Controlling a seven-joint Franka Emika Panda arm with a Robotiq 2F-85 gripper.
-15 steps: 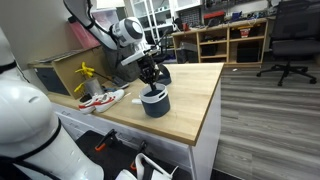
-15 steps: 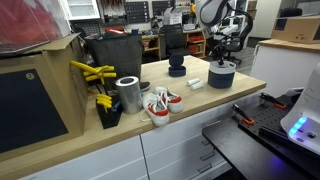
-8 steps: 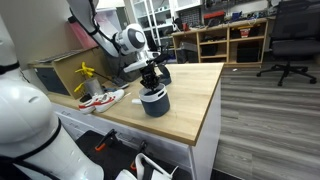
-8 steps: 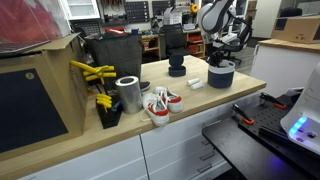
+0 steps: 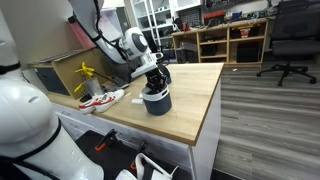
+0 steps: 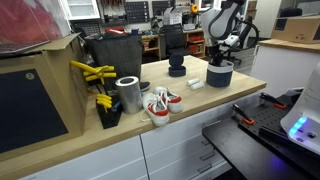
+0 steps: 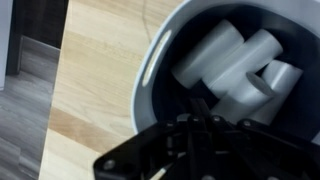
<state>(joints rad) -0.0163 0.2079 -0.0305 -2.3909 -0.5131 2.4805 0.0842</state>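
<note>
A dark grey bowl stands on the wooden table and shows in both exterior views. In the wrist view its pale rim curves around several white cylinders lying inside. My gripper hangs straight over the bowl with its fingertips at or just inside the rim. In the wrist view the dark fingers meet in the middle over the cylinders and look shut, with nothing visibly held.
A second dark bowl-like object stands behind the bowl. A pair of red-and-white shoes, a metal tin and yellow tools lie along the table. The table's edge is near the bowl. An office chair stands beyond.
The gripper has come down closer to the bowl and the arm has shifted slightly over it. The bowl and other objects have not moved.
</note>
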